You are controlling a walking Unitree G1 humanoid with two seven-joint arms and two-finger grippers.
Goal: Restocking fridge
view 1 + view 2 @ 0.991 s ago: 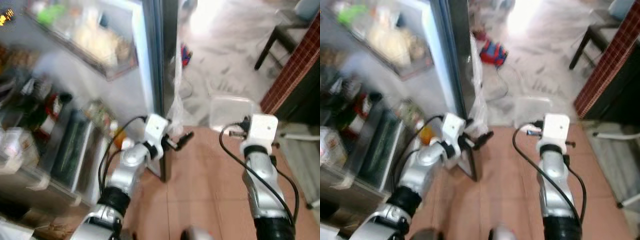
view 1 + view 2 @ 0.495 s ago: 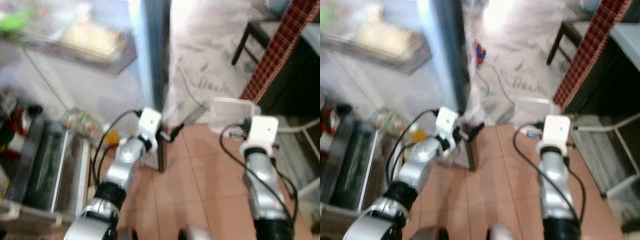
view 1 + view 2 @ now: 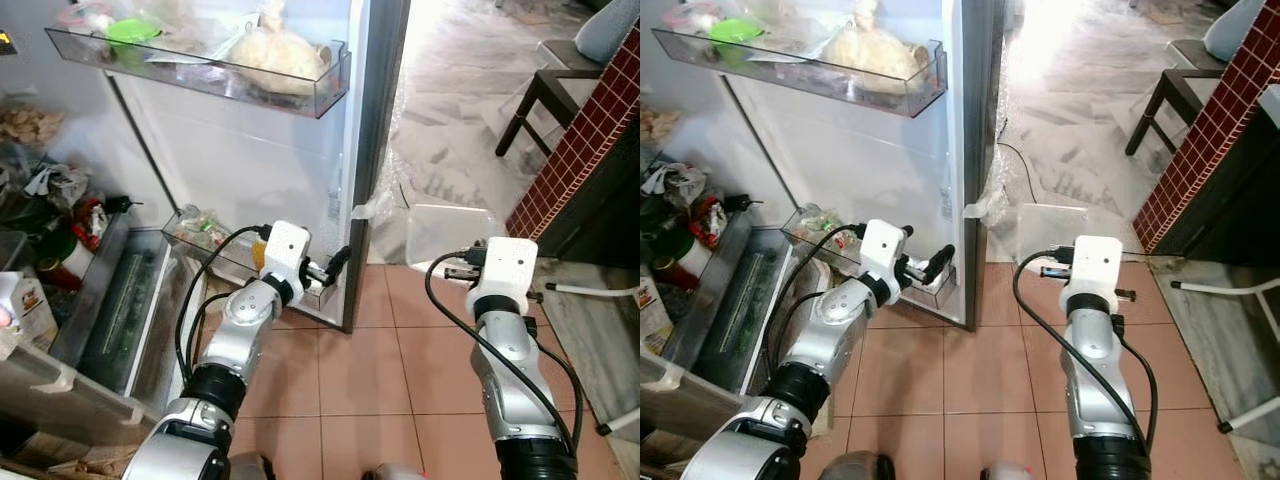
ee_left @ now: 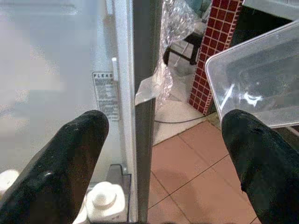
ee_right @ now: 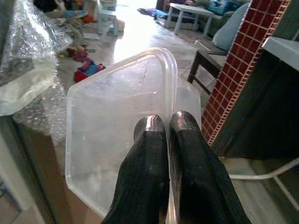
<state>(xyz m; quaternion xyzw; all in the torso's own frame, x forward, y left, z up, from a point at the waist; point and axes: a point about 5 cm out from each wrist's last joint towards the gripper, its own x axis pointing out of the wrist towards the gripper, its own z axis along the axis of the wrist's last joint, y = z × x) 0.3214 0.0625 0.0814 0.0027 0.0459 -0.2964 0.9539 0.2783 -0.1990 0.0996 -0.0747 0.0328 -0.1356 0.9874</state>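
Observation:
The fridge door [image 3: 250, 160] stands open ahead on my left. Its upper shelf [image 3: 200, 70] holds bagged food and a green tub, and its lower shelf [image 3: 195, 232] holds small items. My left gripper [image 4: 163, 135] is open, with one finger on each side of the door's grey edge [image 4: 142, 116], just above a white bottle [image 4: 105, 203]. My right gripper [image 5: 167, 123] is shut on the rim of an empty clear plastic container [image 5: 117, 121]. It holds that container [image 3: 445, 230] out in front, above the floor and right of the door.
The fridge interior on the left has a drawer [image 3: 120, 300] and bottles [image 3: 70, 235]. Bubble wrap [image 3: 385, 200] hangs off the door edge. A red-tiled counter [image 3: 590, 130] and a dark stool [image 3: 545, 95] stand on the right. Terracotta floor tiles [image 3: 380, 370] lie between my arms.
The whole picture has shifted and sharpened, so the camera has moved. Both arms keep about the same pose, with the container still in the right gripper.

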